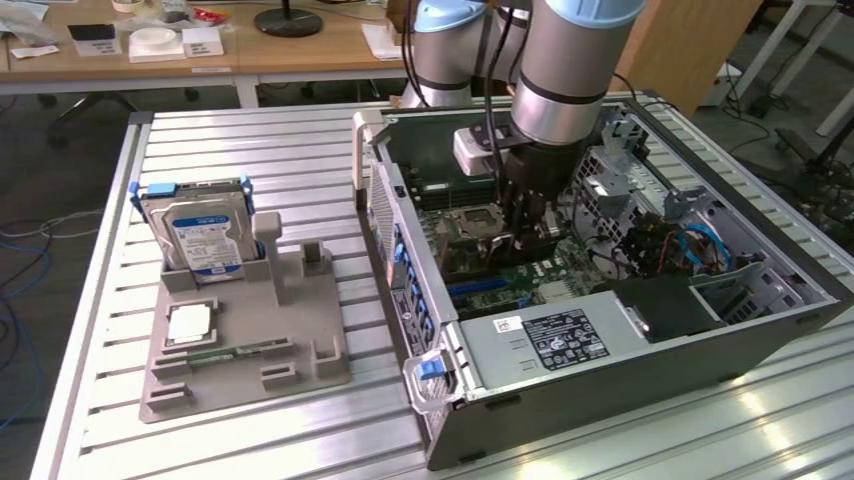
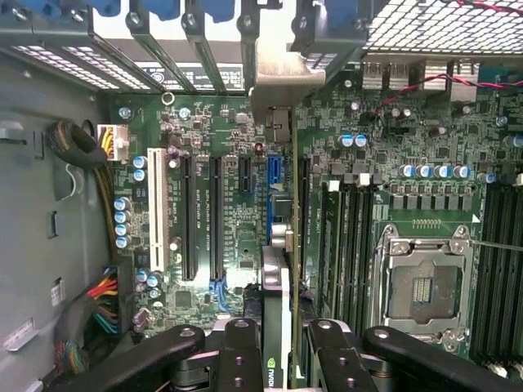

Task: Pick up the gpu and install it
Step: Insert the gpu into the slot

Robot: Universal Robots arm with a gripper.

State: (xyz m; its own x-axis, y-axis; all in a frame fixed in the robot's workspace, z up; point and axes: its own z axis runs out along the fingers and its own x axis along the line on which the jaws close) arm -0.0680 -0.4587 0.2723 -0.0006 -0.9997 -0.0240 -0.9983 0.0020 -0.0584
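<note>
The gpu (image 2: 276,286) stands edge-on over the motherboard (image 2: 204,147), in line with a blue slot (image 2: 275,175), clamped between the narrowly set black fingers of the gripper (image 2: 282,347). In the exterior view the gripper (image 1: 527,235) reaches down centre-right of the frame, inside the open computer case (image 1: 641,335). It is well apart from the hard drive (image 1: 200,235) at left.

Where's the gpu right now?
In the wrist view the gpu stands on edge between the fingers, over the blue motherboard slot, inside the open computer case.
</note>
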